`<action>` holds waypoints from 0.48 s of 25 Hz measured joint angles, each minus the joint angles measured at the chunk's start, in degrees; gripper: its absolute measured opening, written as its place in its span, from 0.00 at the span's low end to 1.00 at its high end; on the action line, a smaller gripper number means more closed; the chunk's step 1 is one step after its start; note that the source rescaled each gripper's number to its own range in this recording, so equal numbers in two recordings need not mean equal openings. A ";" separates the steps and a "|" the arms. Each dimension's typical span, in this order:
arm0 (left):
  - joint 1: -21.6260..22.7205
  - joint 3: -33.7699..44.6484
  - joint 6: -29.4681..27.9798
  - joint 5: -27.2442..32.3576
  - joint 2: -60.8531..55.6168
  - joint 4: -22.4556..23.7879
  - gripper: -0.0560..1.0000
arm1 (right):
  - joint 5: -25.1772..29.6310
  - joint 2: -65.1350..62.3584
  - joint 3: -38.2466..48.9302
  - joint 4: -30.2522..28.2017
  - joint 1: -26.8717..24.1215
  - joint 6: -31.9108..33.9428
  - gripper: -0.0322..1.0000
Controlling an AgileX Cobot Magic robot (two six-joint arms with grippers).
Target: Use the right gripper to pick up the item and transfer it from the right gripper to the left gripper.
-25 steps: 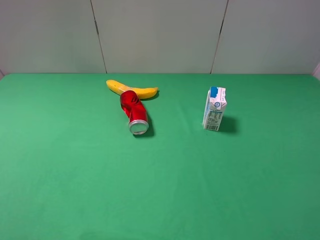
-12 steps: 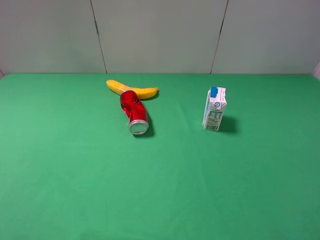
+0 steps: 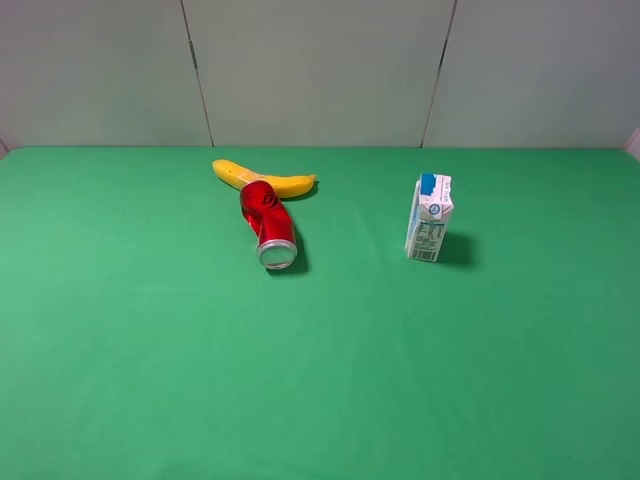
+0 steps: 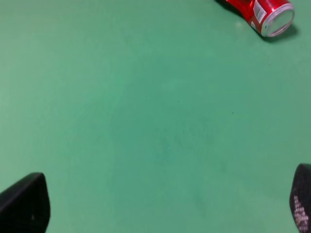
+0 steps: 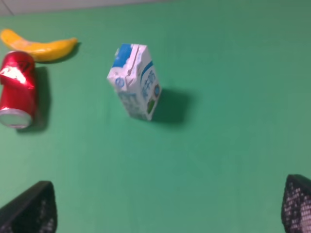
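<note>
The item (image 3: 429, 217), a small white carton with blue print, stands upright on the green table right of centre. In the right wrist view the item (image 5: 135, 81) is ahead of my right gripper (image 5: 163, 206) and well apart from it. Only that gripper's two black fingertips (image 5: 29, 209) show, spread wide with nothing between them. My left gripper (image 4: 163, 204) is also open and empty over bare green cloth, its fingertips (image 4: 24, 204) at the frame's corners. Neither arm appears in the exterior high view.
A dented red can (image 3: 269, 224) lies on its side left of centre, its far end against a yellow banana (image 3: 263, 179). The can (image 4: 265, 12) shows far ahead of my left gripper. A grey panelled wall (image 3: 320, 70) closes the table's back edge.
</note>
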 joint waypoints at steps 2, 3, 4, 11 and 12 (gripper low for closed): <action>0.00 0.00 0.00 0.00 0.00 0.00 0.98 | 0.00 7.96 -4.14 -1.20 0.00 0.00 1.00; 0.00 0.00 0.00 0.00 0.00 0.00 0.98 | 0.05 11.33 -6.35 -1.72 0.00 0.00 1.00; 0.00 0.00 0.00 0.00 0.00 0.00 0.98 | 0.30 15.29 -8.58 -2.28 0.00 -0.09 1.00; 0.00 0.00 0.00 0.00 0.00 0.00 0.98 | 6.08 39.39 -23.21 -3.33 0.00 -2.46 1.00; 0.00 0.00 0.00 0.00 0.00 0.00 0.98 | 7.29 42.30 -25.34 -3.33 0.00 -2.59 1.00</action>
